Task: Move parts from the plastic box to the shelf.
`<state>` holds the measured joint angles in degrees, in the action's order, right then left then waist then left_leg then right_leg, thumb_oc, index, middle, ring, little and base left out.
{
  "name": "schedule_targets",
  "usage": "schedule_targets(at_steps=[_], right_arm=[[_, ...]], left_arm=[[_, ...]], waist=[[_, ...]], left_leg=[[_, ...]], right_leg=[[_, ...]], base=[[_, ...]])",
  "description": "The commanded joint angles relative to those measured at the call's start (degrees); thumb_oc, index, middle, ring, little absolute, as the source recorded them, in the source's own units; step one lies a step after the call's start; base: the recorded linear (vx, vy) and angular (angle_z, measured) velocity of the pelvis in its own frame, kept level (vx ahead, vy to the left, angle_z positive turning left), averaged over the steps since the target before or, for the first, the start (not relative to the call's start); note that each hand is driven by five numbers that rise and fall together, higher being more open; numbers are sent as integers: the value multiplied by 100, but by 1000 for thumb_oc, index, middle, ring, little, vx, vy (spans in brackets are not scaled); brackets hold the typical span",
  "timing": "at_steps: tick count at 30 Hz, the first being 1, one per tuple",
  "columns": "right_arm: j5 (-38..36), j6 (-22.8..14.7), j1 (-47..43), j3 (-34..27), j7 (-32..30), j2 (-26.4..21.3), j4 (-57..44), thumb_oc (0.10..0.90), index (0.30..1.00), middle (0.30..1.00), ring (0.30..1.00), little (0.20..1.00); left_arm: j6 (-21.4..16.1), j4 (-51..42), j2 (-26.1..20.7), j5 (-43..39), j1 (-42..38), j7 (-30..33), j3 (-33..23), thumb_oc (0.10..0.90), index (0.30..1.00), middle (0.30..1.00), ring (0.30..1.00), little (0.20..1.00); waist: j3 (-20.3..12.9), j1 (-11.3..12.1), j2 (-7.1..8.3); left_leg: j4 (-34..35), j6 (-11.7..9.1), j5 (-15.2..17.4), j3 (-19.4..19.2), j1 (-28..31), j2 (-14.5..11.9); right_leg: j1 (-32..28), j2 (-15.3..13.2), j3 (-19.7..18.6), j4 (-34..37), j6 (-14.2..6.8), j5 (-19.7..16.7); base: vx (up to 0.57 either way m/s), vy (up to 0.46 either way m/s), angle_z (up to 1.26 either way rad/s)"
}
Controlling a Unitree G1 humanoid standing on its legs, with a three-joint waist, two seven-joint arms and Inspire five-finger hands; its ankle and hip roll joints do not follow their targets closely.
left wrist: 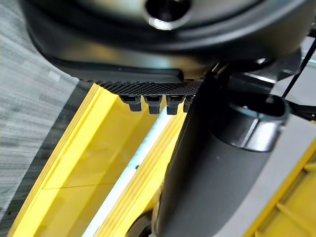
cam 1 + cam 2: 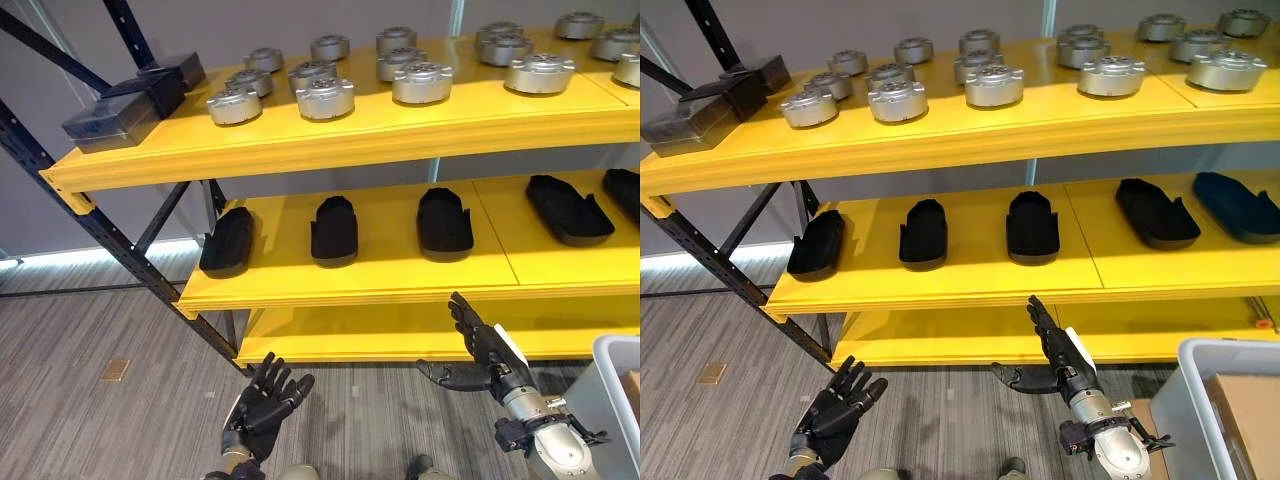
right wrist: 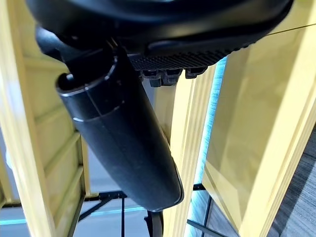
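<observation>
Here, the left hand [image 2: 262, 400] hangs low over the floor [image 2: 110, 340] with fingers spread and empty, and the right hand [image 2: 483, 350] is raised before the yellow shelf [image 2: 380, 285], fingers straight, thumb out, holding nothing. Black boxes [image 2: 130, 100] sit far left on the top board beside round metal parts [image 2: 325, 97], black parts [image 2: 335, 230] line the middle board, and the plastic box [image 2: 1200, 400] stands at far right.

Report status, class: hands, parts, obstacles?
Left hand open, empty, low. Right hand open, empty, before the yellow shelf. Plastic box at right. Nothing in the way.
</observation>
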<state>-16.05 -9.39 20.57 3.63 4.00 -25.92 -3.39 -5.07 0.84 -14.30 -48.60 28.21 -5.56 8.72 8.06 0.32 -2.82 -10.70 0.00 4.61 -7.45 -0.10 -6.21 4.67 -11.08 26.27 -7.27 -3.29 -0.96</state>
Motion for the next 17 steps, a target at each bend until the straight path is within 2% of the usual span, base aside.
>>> schedule_targets(at_steps=[1,5,7,8,14,17], right_arm=[[-170,-412,-646,-42,-55,-30,-47,900,1000,1000,1000,1000],[-277,-307,-548,15,-29,85,77,900,1000,1000,1000,1000],[-265,-284,-566,48,-38,107,126,900,1000,1000,1000,1000],[-371,-232,-654,119,-85,210,274,900,1000,1000,1000,1000],[-291,-162,-800,340,-92,327,358,900,1000,1000,1000,1000],[-313,-133,-786,394,-63,365,381,900,1000,1000,1000,1000]], left_arm=[[-439,-667,-219,240,-89,-188,-250,900,1000,1000,1000,1000],[-516,-420,-366,757,-283,-190,-184,900,1000,1000,1000,1000],[-539,-343,-385,889,-352,-136,-178,900,1000,1000,1000,1000],[-550,-99,-348,967,-519,-5,-201,900,1000,1000,1000,1000],[-617,78,-379,1351,-682,172,-322,900,1000,1000,1000,1000],[-619,116,-350,1355,-703,204,-341,900,1000,1000,1000,1000]], waist=[[-344,7,60],[-444,-43,166],[-481,-40,206],[-501,-16,291],[-538,63,516],[-544,74,562]], left_leg=[[861,-406,-736,206,-11,-159],[1302,-303,-685,140,230,73],[1342,-281,-680,128,226,117],[1356,-205,-589,71,242,216],[1399,-94,-451,-81,366,374],[1407,-69,-422,-106,402,393]], right_leg=[[-776,-144,-122,136,-369,277],[-815,-461,-85,209,-583,20],[-779,-520,-97,221,-627,-48],[-729,-660,-143,227,-719,-186],[-691,-879,-204,243,-885,-413],[-706,-906,-220,261,-902,-441]], base=[[41,196,29],[31,227,39],[2,146,8],[-2,147,-16],[14,88,-26],[10,12,-27]])
